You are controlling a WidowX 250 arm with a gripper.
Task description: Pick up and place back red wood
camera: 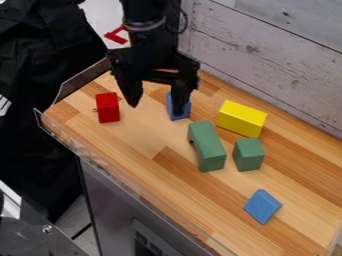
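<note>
A dark metal panel [33, 231] with a screw in it lay nearest the camera, in the lower left corner. Beyond it, on the wooden tabletop [150, 187], a slanted blue block [262, 206] lay toward the near end. Farther back came a long green block [207, 146] and a short green block [248, 154] just beside it, with a yellow block [242, 118] behind them.

The red block [107, 112], the one the task asked for, rested on the wood near the tabletop's left edge in the camera view, apart from the other blocks. The gripper [156, 107] hung just beside it, its two fingers spread wide with nothing pinched between them. One finger was in front of an upright blue block [180, 117], partly hiding it; whether the two touched could not be told.

As for progress, the red block was down on the wood and out of the gripper's hold. That fitted either a pick yet to be made or a block already put back, and the scene did not settle which. If the job was unstarted, all of it was left: line up over the red block, grip, lift and set down. If the block had been returned, only backing the arm away remained.
</note>
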